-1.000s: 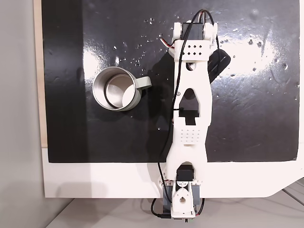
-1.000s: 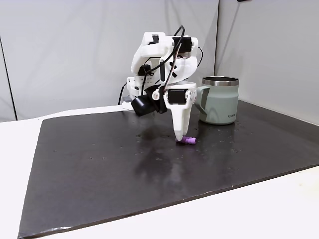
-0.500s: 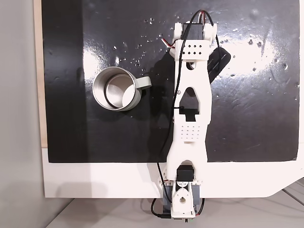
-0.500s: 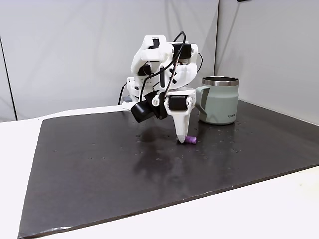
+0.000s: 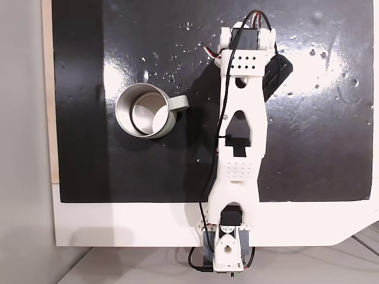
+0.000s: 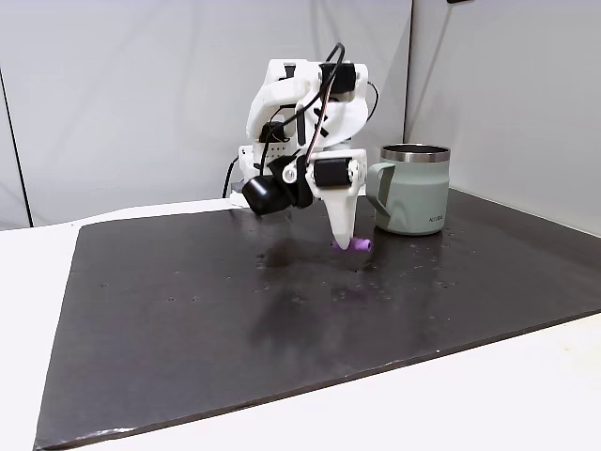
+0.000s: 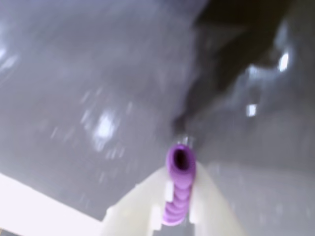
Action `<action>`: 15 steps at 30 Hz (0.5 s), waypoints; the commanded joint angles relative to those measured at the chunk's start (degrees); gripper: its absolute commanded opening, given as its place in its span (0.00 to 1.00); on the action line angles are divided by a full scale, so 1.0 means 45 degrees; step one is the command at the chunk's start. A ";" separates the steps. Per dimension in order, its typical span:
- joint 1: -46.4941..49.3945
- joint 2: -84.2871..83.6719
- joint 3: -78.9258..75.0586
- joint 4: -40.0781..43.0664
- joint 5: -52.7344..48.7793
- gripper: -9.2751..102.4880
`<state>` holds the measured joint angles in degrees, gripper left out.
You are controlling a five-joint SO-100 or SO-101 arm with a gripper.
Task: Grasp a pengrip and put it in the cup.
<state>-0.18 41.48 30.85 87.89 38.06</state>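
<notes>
Gripper (image 6: 346, 246) pinches the pengrip (image 6: 354, 245) between its pale fingers (image 6: 342, 223), tips pointing down, the purple tube lifted just clear of the dark mat (image 6: 235, 310). In the wrist view the gripper (image 7: 178, 216) shows as two whitish fingers (image 7: 142, 206) closed narrowly on the ribbed pengrip (image 7: 178, 189), whose open end faces the camera; the mat (image 7: 88, 88) behind is blurred. From the side fixed view, the pengrip sticks out on the right of the fingertips, and a faint purple reflection lies on the mat below it. The cup (image 6: 414, 188) stands upright on the mat just right of the gripper, its handle (image 6: 377, 190) turned toward the arm, apart from the fingers. A black camera housing (image 6: 265, 194) hangs at the left of the gripper.

In the top fixed view the white arm (image 5: 241, 136) reaches up from its base (image 5: 226, 248) at the lower edge, over the mat (image 5: 320, 148); the gripper itself is hidden under the wrist. The cup (image 5: 142, 110) sits left of the arm, handle (image 5: 179, 105) pointing right, shiny inside open. The mat lies on a white table (image 5: 136, 222)
</notes>
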 commanded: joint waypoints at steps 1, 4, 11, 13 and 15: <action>0.0195 0.2695 0.0605 0.0098 -0.0332 0.08; 0.0195 0.4277 0.1250 0.0195 -0.0723 0.08; -0.0332 0.7207 0.2520 0.0215 -0.1309 0.08; -0.0801 0.7754 0.2910 0.0215 -0.1465 0.08; -0.1406 0.8145 0.3164 0.0215 -0.1699 0.08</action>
<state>-2.37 72.16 44.65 88.51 31.99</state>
